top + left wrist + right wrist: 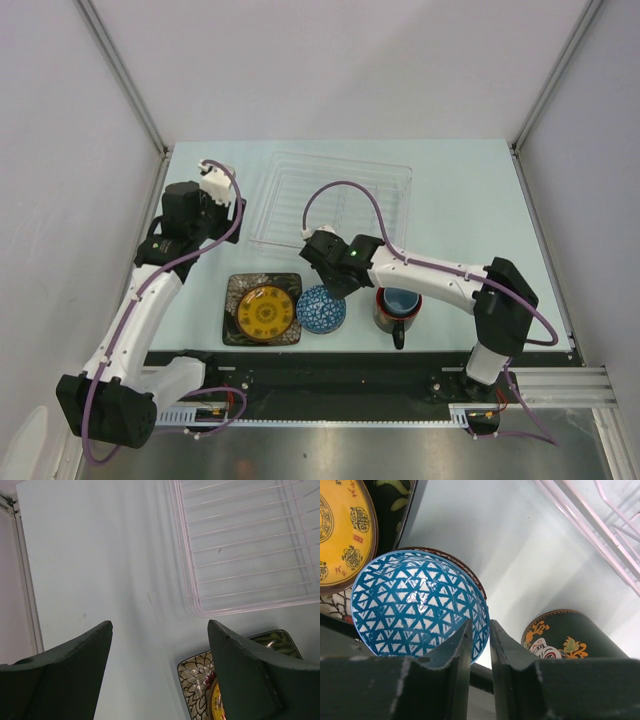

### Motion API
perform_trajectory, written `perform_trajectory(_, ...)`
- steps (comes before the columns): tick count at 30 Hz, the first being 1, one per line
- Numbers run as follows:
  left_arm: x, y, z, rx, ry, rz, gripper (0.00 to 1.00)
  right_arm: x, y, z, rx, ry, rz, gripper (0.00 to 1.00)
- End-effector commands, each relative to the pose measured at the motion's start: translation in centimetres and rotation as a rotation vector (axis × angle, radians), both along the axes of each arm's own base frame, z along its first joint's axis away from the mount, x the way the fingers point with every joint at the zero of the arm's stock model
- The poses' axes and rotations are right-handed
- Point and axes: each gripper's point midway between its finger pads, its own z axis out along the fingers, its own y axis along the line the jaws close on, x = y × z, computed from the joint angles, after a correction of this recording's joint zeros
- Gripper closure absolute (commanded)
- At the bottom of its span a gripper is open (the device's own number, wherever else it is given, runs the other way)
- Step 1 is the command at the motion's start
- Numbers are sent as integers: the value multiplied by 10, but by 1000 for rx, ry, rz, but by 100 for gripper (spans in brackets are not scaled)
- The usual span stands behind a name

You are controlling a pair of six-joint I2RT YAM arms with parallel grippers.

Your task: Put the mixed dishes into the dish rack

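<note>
the blue and white bowl (415, 605) sits on the surface (460, 200) at the near edge, between the yellow plate (340, 530), which lies on the black plate (238, 285), and the dark mug (560, 635). a brown rim shows just behind it, so it may be nested in another bowl. the right tool (480, 627) is at its right rim with only a narrow gap, one finger over the inside and one outside. the rim seems to run into that gap, but i cannot tell whether the pads have it clamped. the step in hand looks like taking this bowl for the rack (290, 200), which lies just beyond on the surface with nothing in it. to do it well, seat the rim deep between the fingers before squeezing, since a glazed edge caught at the tips could slip. lift straight up so the bowl clears the mug and plates and does not drag whatever is under it. then carry it over the rack's near wall and set it into the ribs. the left tool (160, 630) hangs wide open and holds nothing, near the rack's corner.
</note>
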Motion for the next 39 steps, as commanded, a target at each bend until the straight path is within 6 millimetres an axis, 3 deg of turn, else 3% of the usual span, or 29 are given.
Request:
perform_trajectory(1,5,0,10,-7,-47,3,18,7,-7,10,-51,-54,-16,78)
perform_trajectory(3,5,2,10,-1,-48,6,18,6,-7,4,-65,-41,-16,78)
perform_trajectory(6,3,3,9,10,-50,7,18,3,-10,-4,-96,-19,-20,67)
perform_trajectory(8,2,4,9,12,-52,5,18,2,-13,-7,-116,-21,-20,47)
perform_trajectory(12,2,3,8,5,-49,2,18,1,-11,-7,-114,-27,-10,41)
perform_trajectory(15,3,2,11,2,-55,4,18,1,-9,-8,-110,-25,-11,44)
perform_trajectory(19,3,4,12,7,-59,8,18,1,-8,-12,-109,-15,-16,59)
perform_trajectory(29,4,5,11,17,-62,7,18,-2,-3,-21,-106,8,-14,80)
perform_trajectory(34,4,5,9,15,-57,8,18,-2,-4,-14,-95,-8,-16,90)
perform_trajectory(39,4,4,6,14,-49,5,18,1,-6,1,-75,-34,-17,91)
